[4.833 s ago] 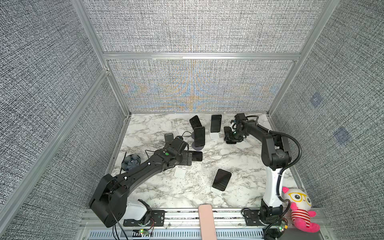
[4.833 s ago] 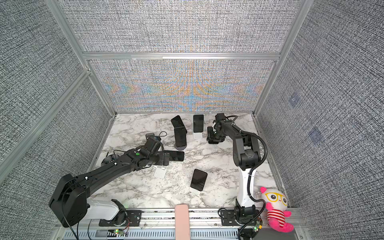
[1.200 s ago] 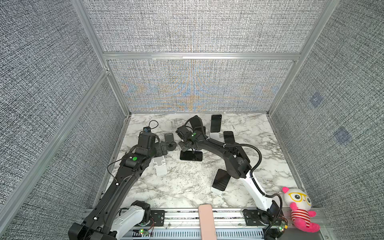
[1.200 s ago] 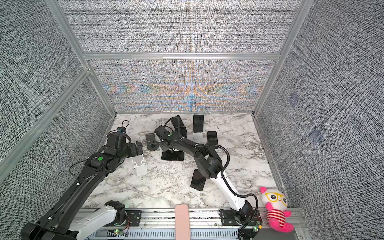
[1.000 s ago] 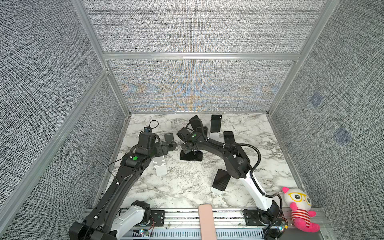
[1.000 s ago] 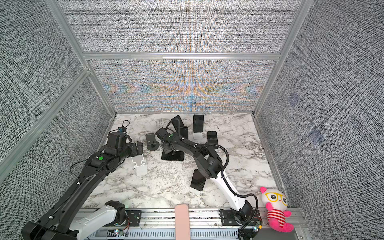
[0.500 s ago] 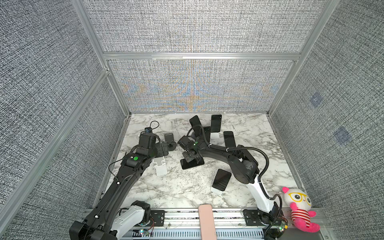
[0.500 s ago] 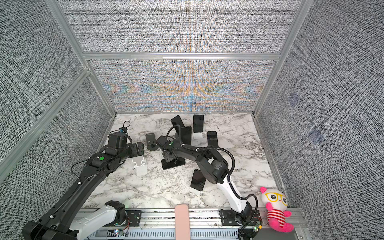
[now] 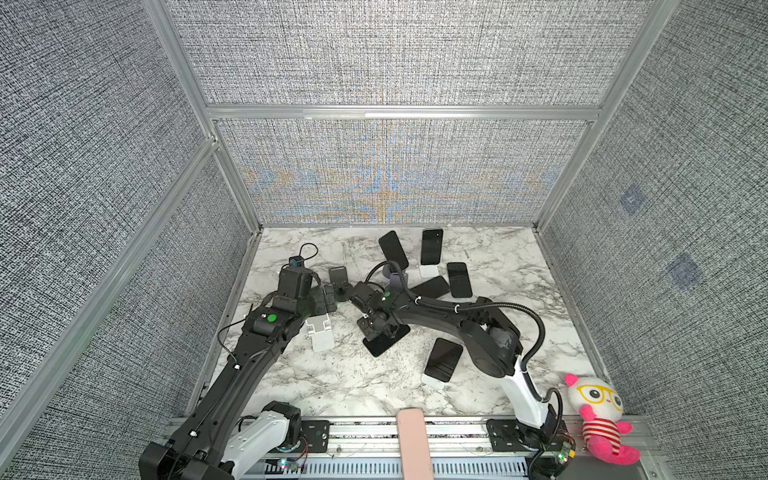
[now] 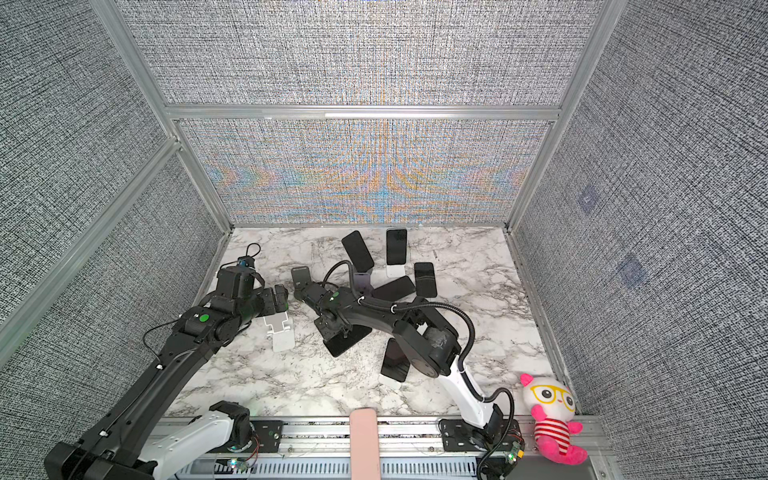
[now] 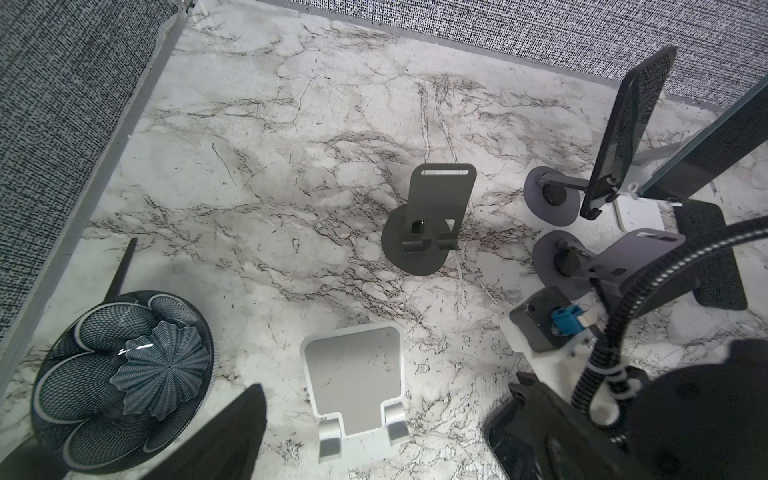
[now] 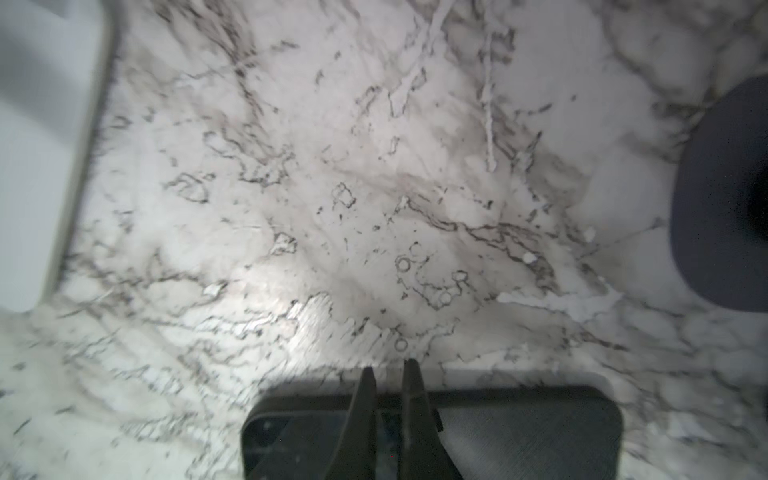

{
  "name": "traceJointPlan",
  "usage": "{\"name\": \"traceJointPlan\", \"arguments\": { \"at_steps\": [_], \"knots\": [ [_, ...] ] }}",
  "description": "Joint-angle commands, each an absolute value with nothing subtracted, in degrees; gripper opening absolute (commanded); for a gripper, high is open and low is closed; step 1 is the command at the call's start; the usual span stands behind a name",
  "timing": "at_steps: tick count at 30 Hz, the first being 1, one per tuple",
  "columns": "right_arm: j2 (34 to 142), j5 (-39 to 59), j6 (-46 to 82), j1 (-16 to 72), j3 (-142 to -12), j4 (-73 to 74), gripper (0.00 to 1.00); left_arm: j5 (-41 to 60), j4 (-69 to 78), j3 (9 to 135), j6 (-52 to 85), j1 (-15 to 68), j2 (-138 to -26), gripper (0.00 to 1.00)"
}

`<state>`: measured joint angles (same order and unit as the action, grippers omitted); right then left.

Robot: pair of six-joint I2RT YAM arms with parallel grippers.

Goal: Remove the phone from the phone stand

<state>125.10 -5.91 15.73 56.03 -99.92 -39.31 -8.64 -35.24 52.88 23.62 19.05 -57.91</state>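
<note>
Phone (image 9: 386,343) is lying flat on table (image 9: 332,382), directly beneath right gripper (image 12: 387,372) — jaws pinching almost shut at its edge, grip unclear — left gripper (image 9: 330,298) hanging wide open, farther off.

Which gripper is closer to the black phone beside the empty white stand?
Right. The right gripper is directly over the edge of the phone; the left gripper hangs beyond the white stand.

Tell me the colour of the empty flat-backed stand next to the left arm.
The stand is silvery white; it shows best in the left wrist view.
</note>
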Motion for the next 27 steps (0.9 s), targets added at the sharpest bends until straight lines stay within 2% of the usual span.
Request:
{"name": "traceJointPlan", "arguments": {
  "at_steps": [1,3,5,8,12,17,24,27],
  "knots": [
    [121.57,-2.37,9.82,54.24,-102.04,-45.35,0.00,-8.53,-35.16,53.40,23.09,19.04,-57.41,0.98],
    [119.80,-0.25,8.14,52.40,-102.67,-49.15,0.07,-7.28,-35.10,53.42,21.14,19.08,-57.52,0.98],
    [118.51,0.00,8.63,51.04,-103.21,-53.96,0.17,-1.94,-34.62,53.87,16.42,19.15,-58.27,0.98],
    [114.10,-0.91,11.42,50.63,-100.73,-55.77,0.21,4.98,-37.54,56.91,10.78,20.97,-61.56,0.97],
    [106.14,2.10,14.55,48.06,-98.25,-53.70,0.30,0.81,-44.67,64.35,3.51,31.06,-67.53,0.98],
    [97.57,1.67,15.75,41.54,-96.92,-56.55,0.42,1.32,-47.28,69.70,3.26,37.93,-75.84,0.98],
    [85.62,0.92,16.42,29.28,-87.79,-55.30,0.57,3.31,-37.68,65.49,9.35,42.63,-86.29,0.98],
    [82.57,1.45,16.42,26.06,-84.38,-54.35,0.63,2.77,-38.37,67.03,9.77,43.51,-92.32,0.98]
  ]
}}
